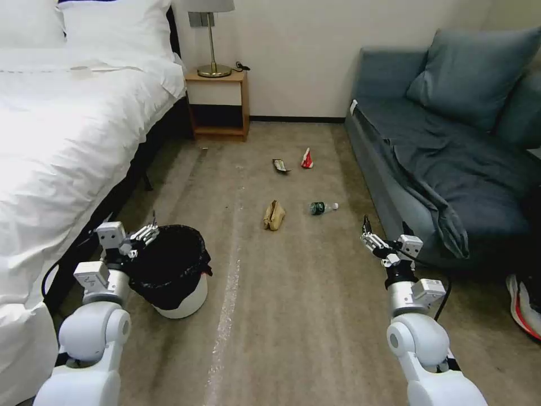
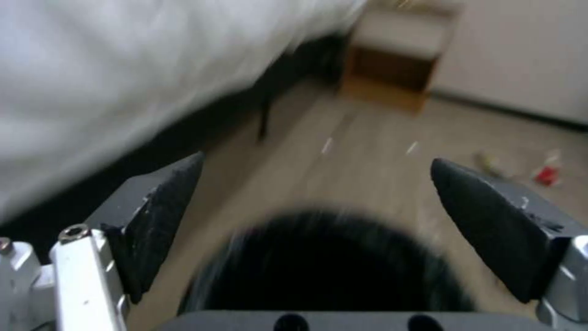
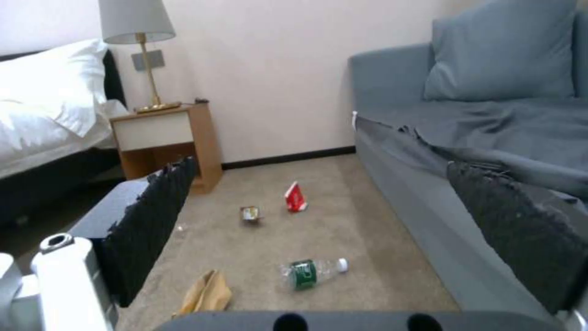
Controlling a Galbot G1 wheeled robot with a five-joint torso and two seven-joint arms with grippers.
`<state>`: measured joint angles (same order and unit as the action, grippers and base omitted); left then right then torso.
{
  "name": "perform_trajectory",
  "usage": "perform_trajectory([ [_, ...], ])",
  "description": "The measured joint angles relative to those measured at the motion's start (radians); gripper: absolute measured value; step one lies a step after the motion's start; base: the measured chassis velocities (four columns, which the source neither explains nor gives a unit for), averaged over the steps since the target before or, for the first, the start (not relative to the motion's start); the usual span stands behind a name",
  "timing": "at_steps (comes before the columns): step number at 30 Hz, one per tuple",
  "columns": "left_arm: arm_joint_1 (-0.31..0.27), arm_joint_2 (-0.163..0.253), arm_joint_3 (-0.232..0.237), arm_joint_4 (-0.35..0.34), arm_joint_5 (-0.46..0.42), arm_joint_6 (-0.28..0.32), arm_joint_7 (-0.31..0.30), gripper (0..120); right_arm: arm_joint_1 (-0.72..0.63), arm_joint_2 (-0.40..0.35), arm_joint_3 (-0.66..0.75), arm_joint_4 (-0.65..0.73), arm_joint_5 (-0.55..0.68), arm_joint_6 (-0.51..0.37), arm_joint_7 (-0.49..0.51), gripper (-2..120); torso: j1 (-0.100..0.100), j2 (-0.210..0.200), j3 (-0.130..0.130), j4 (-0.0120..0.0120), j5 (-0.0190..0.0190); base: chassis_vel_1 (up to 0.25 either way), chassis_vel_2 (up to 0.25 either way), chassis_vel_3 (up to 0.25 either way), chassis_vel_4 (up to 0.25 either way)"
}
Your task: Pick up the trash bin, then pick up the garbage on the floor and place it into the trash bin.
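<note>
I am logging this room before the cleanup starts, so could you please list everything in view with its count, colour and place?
trash bin: one, white with black liner, on the carpet beside the bed.
paper bag: one, tan, crumpled, mid-floor.
bottle: one, clear with green label, lying beside the paper bag.
red-and-white wrapper: one, farther toward the wall.
dark wrapper: one, flat, beside the red-and-white wrapper.
bed: one, white, on the left.
nightstand: one, wooden, against the wall.
lamp: one, brass base, on the nightstand.
sofa: one, blue-grey, on the right.
left tool: open, at the bin's rim.
right tool: open, above the carpet near the sofa.
</note>
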<state>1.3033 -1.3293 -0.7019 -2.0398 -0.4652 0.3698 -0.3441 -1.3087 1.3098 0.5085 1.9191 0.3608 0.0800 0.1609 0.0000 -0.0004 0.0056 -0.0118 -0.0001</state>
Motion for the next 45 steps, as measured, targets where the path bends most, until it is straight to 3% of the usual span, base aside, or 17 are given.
perform_trajectory([
  [1,0.000,-0.008,-0.007,0.006,-0.064,0.050,-0.072,100,-0.002,0.001,0.001,0.000,-0.002,0.001,-0.001,100,0.000,0.000,0.000,-0.0002,-0.0002,0.000,0.000,0.000,0.000],
  [3,-0.001,-0.008,-0.009,0.009,-0.072,0.056,-0.082,100,-0.003,0.002,0.001,0.000,-0.003,0.001,-0.001,100,0.000,0.000,0.000,-0.0002,-0.0001,0.000,0.000,0.000,0.000],
  [4,-0.009,-0.010,-0.020,0.029,-0.126,0.087,-0.144,100,-0.006,0.004,0.001,-0.001,-0.008,0.003,-0.002,100,0.000,0.000,0.000,-0.0001,-0.0001,0.000,0.000,0.000,0.000],
  [5,-0.009,-0.010,-0.020,0.029,-0.126,0.087,-0.144,100,-0.006,0.004,0.001,-0.001,-0.008,0.003,-0.002,100,0.000,0.000,0.000,-0.0001,-0.0001,0.000,0.000,0.000,0.000],
  [7,-0.026,-0.015,-0.031,0.054,-0.211,0.126,-0.224,100,-0.009,0.009,-0.001,-0.005,-0.023,0.009,-0.005,100,0.000,0.000,0.000,-0.0001,-0.0001,0.000,0.000,0.000,0.000],
  [8,-0.026,-0.015,-0.031,0.054,-0.211,0.126,-0.224,100,-0.009,0.009,-0.001,-0.005,-0.023,0.009,-0.005,100,0.000,0.000,0.000,-0.0001,-0.0001,0.000,0.000,0.000,0.000],
  [10,-0.054,-0.023,-0.037,0.089,-0.273,0.154,-0.305,100,-0.012,0.014,-0.003,-0.010,-0.038,0.015,-0.007,100,0.000,0.000,0.000,-0.0003,0.0000,0.000,0.000,0.000,0.000],
  [14,-0.091,-0.034,-0.044,0.141,-0.317,0.164,-0.347,100,-0.016,0.018,-0.004,-0.012,-0.051,0.022,-0.009,100,0.000,0.000,0.000,-0.0002,0.0000,0.000,0.000,0.000,0.000],
  [24,-0.151,-0.039,-0.056,0.245,-0.411,0.178,-0.329,100,-0.032,0.023,-0.004,-0.018,-0.081,0.047,-0.023,100,0.000,0.000,0.000,-0.0003,-0.0001,0.000,0.000,0.000,0.000],
  [29,-0.174,-0.026,-0.060,0.311,-0.441,0.194,-0.265,94,-0.035,0.022,-0.007,-0.011,-0.085,0.054,-0.034,100,0.000,0.000,0.000,-0.0002,-0.0001,0.000,0.000,0.000,0.000],
  [30,-0.178,-0.026,-0.061,0.330,-0.442,0.199,-0.237,87,-0.034,0.020,-0.007,-0.009,-0.085,0.057,-0.036,100,0.000,0.000,0.000,-0.0001,-0.0001,0.000,0.000,0.000,0.000],
  [33,-0.180,-0.027,-0.061,0.339,-0.442,0.200,-0.220,82,-0.034,0.020,-0.008,-0.010,-0.085,0.060,-0.037,100,0.000,0.000,0.000,-0.0002,-0.0001,0.000,0.000,0.000,0.000],
  [35,-0.182,-0.032,-0.059,0.353,-0.441,0.201,-0.191,68,-0.034,0.020,-0.008,-0.015,-0.085,0.066,-0.040,100,0.000,0.000,0.000,-0.0002,-0.0001,0.000,0.000,0.000,0.000],
  [39,-0.182,-0.035,-0.057,0.358,-0.435,0.200,-0.182,58,-0.033,0.021,-0.010,-0.020,-0.084,0.069,-0.040,100,0.000,0.000,0.000,-0.0002,0.0002,0.000,0.000,0.000,0.000],
  [45,-0.178,-0.031,-0.058,0.355,-0.430,0.192,-0.165,32,-0.026,0.020,-0.011,-0.031,-0.080,0.072,-0.040,100,0.000,0.000,0.000,-0.0002,-0.0001,0.000,0.000,0.000,0.000],
])
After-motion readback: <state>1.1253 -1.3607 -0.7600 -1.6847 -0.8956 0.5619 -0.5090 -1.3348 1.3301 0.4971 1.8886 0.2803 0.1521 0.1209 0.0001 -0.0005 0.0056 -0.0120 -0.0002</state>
